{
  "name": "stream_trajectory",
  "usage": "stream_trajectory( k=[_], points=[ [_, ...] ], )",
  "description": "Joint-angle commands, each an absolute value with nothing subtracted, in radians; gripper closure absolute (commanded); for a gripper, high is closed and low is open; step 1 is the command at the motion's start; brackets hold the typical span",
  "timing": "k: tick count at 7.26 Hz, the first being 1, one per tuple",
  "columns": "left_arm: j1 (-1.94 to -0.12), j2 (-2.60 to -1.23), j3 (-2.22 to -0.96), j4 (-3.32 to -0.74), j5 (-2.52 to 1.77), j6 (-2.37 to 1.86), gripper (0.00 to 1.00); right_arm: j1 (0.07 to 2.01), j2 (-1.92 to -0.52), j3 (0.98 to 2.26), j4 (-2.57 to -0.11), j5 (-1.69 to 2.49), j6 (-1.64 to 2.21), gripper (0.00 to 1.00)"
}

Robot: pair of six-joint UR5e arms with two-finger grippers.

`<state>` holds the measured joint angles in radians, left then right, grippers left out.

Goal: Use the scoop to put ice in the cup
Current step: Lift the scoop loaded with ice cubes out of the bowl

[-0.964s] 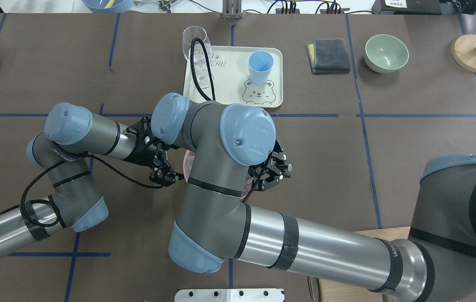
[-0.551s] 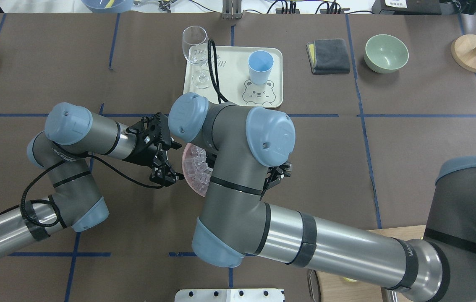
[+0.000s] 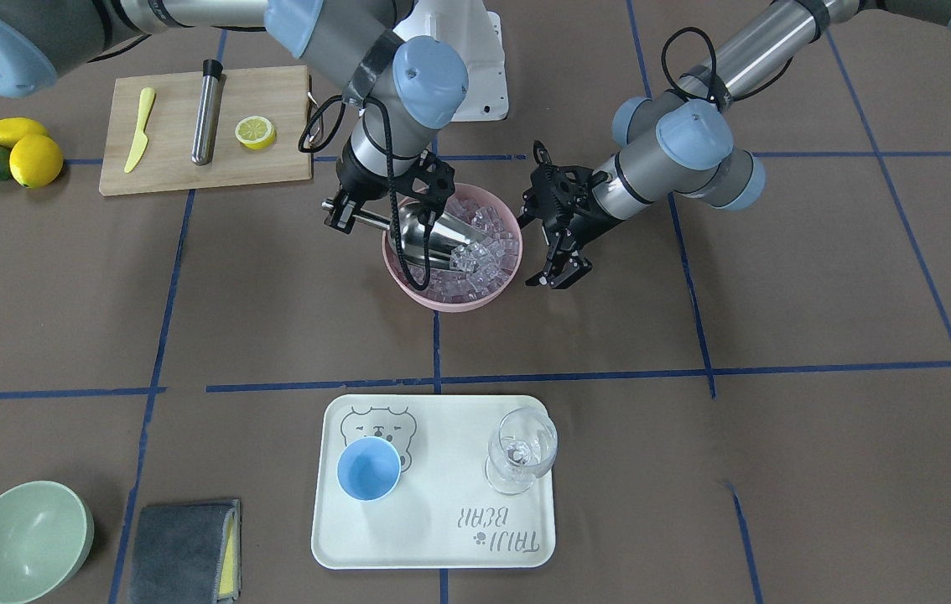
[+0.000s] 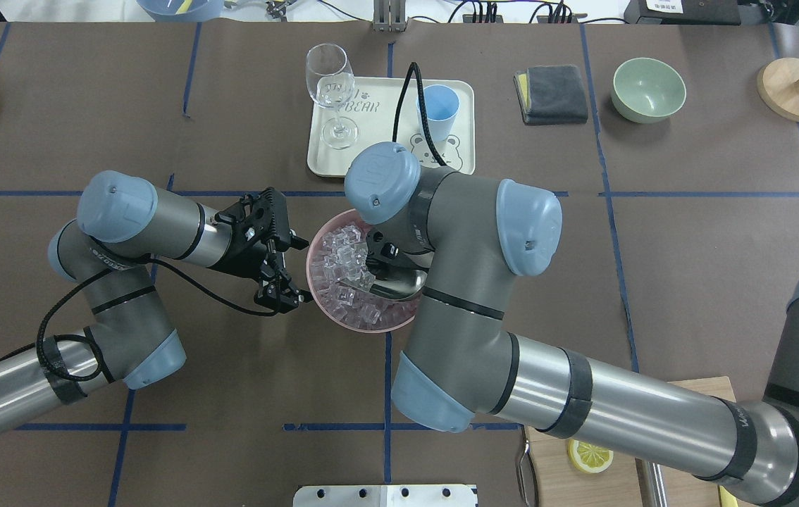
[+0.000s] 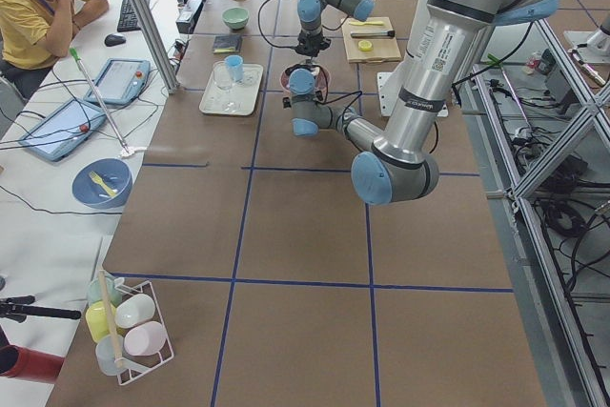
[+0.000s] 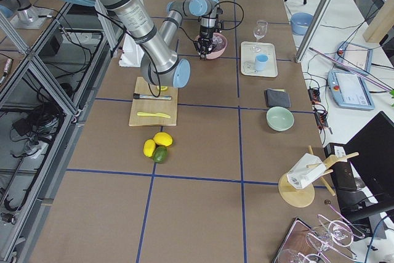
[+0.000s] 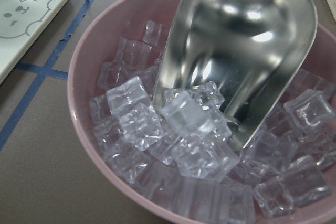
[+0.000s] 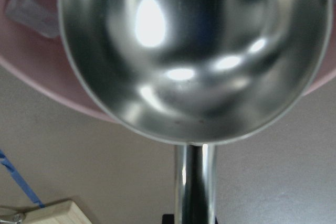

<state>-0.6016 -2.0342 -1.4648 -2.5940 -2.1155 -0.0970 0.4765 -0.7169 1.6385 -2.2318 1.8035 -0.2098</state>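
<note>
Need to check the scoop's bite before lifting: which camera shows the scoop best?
Left wrist-mounted: the scoop shows large, its open trough's lip among the ice. Right wrist-mounted shows only its rounded back and handle; front-facing shows it small; overhead mostly hides it; side views are too distant.

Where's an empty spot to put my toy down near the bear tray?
The bear tray is bare between the blue cup and the wine glass. The brown table between tray and pink bowl is bare too. It's crowded at the bowl: scoop, ice, right claw, left claw.
</note>
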Motion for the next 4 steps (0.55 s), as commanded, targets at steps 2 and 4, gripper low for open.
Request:
stream_trajectory(
  k=[2, 4],
  points=[
    [-0.601, -2.048, -1.465, -2.594, -2.115, -0.100, 0.00, 0.479, -0.779, 1.655, -2.113, 1.836, -0.198, 1.00],
    [-0.601, -2.049, -1.468, -2.594, -2.115, -0.101, 0.00, 0.486, -0.788, 1.664, -2.079, 1.862, -0.193, 1.00]
  ],
)
